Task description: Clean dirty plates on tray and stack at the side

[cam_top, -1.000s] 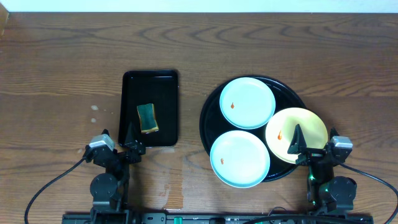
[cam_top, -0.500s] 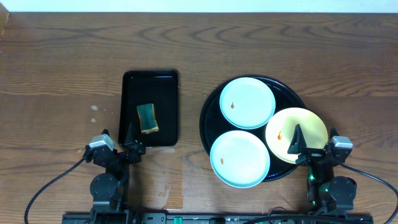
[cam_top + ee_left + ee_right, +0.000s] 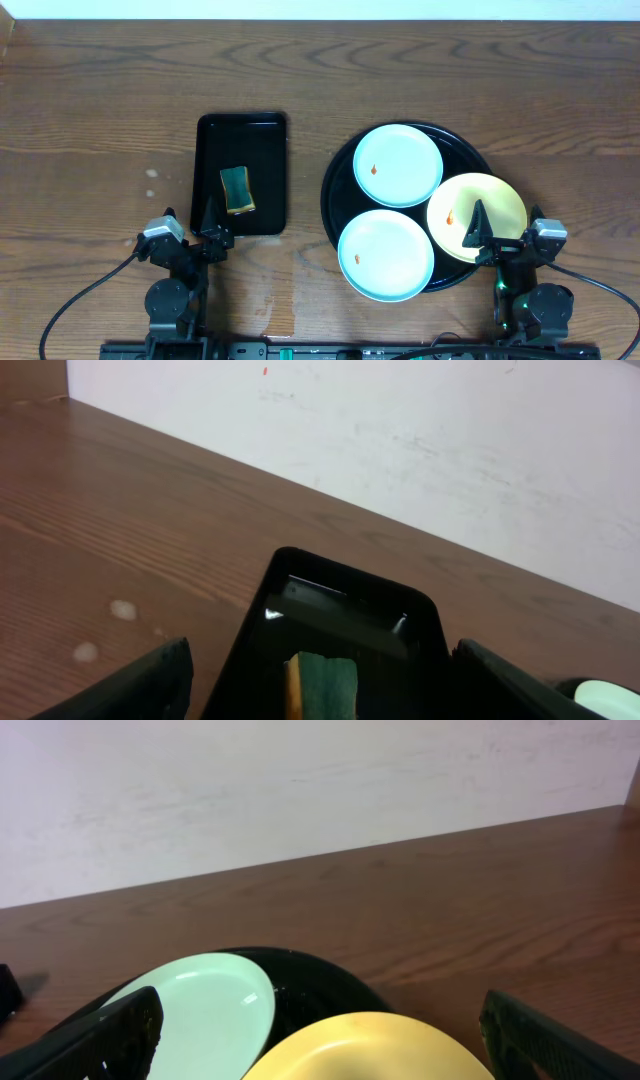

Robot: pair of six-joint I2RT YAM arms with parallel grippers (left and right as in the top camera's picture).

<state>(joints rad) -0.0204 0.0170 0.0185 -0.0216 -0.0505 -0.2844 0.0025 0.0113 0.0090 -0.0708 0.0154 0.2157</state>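
The round black tray point(image 3: 340, 165) holds three plates. One mint-blue plate point(image 3: 398, 165) lies at the back, with an orange-red spot. A second mint-blue plate point(image 3: 386, 255) lies at the front left, with a spot. The pale yellow plate point(image 3: 490, 205) lies at the right, with a spot. My right gripper point(image 3: 497, 232) is open and empty over the yellow plate's point(image 3: 380, 1045) near edge. My left gripper point(image 3: 190, 225) is open and empty at the front end of the small rectangular tray. The back mint plate point(image 3: 215, 1010) and the round tray point(image 3: 320, 995) show in the right wrist view.
A small rectangular black tray point(image 3: 240, 130) at the left holds a green and yellow sponge point(image 3: 237, 189), also seen in the left wrist view point(image 3: 322, 682). A few pale spots point(image 3: 151, 175) mark the wood left of it. A white wall point(image 3: 400, 440) stands behind the table.
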